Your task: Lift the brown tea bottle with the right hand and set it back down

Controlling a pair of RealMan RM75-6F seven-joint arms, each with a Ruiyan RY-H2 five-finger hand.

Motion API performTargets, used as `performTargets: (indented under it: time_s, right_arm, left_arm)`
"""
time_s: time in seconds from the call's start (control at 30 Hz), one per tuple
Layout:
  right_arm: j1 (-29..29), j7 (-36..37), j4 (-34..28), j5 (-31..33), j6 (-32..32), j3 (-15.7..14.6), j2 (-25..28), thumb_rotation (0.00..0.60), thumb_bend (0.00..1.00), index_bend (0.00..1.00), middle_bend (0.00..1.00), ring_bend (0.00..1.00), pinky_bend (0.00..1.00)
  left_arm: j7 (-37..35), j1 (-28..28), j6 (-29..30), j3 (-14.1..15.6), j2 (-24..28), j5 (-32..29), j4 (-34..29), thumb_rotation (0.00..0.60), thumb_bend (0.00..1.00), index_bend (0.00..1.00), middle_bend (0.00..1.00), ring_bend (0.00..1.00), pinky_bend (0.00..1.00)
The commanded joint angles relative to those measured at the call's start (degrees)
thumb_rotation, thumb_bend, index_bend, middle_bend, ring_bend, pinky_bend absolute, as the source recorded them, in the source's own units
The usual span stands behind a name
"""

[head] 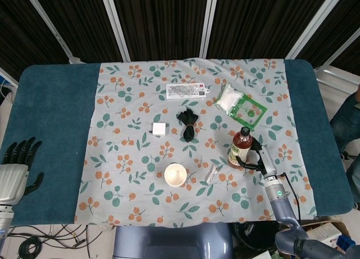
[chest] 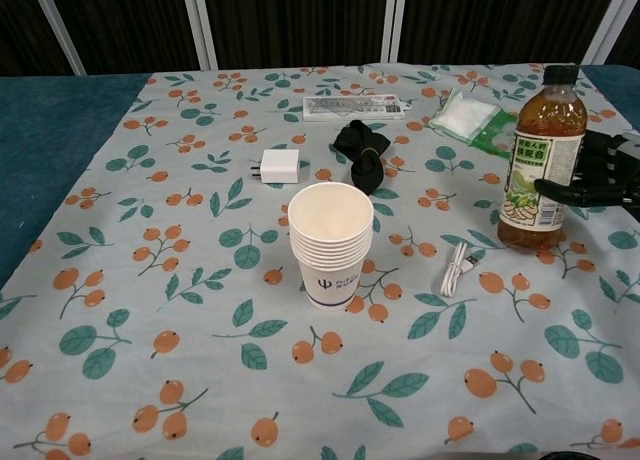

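Your right hand sits at the right side of the tea bottle, fingers curved toward it and one dark finger reaching across the label; from the chest view it touches the bottle, but whether the grip is truly closed around it you cannot tell. The bottle stands upright on the floral tablecloth, near the cloth's right edge, its base on the fabric. It holds brown liquid, has a black cap, and wears a green and white label with Chinese writing too small to read.

Your left hand hovers well away above the blue table at the far left, fingers spread and holding nothing.

A stack of paper cups stands near the middle of the cloth, with a small dark logo and a line of print below it that cannot be read. A white cable lies between the cups and the bottle. Further back are a white charger, a bundle of black cloth, a flat white packet with printed text too blurred to read, and a green and white pouch behind the bottle.
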Motion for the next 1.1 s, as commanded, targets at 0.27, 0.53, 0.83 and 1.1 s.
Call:
performTargets:
  time_s: [0.27,0.53,0.83,1.1]
  right_arm:
    - [1.3,0.5,-5.5,-2.1,3.2,2.5,3.7,0.600,0.38,0.43,0.42,0.44,0.42]
    - [3.7,-6.9,-19.3,-2.5,1.6,6.1,15.0,0.600,0.38,0.48,0.45,0.45,0.46]
    - [6.8,-51.9,-24.6,-1.2,2.0,7.0,22.9,0.600,0.34,0.49,0.42,0.45,0.45]
    - [8.1,-80.2,-26.4,-3.7,6.3,5.3,23.5,0.600,0.34,0.49,0.42,0.44,0.45]
  left_arm:
    - [0.1,0.0,-0.3,0.0,0.2,-0.4,-0.4,0.600,0.38,0.00,0.00,0.00,0.00]
    - [0.0,0.1,-0.1,0.1,0.2,0.0,-0.5,0.600,0.38,0.00,0.00,0.00,0.00]
    - [0.1,0.1,-0.1,0.1,0.3,0.0,-0.5,0.600,0.38,0.00,0.00,0.00,0.00]
    - [0.0,0.1,0.0,0.1,0.3,0.0,-0.7,0.600,0.38,0.00,0.00,0.00,0.00]
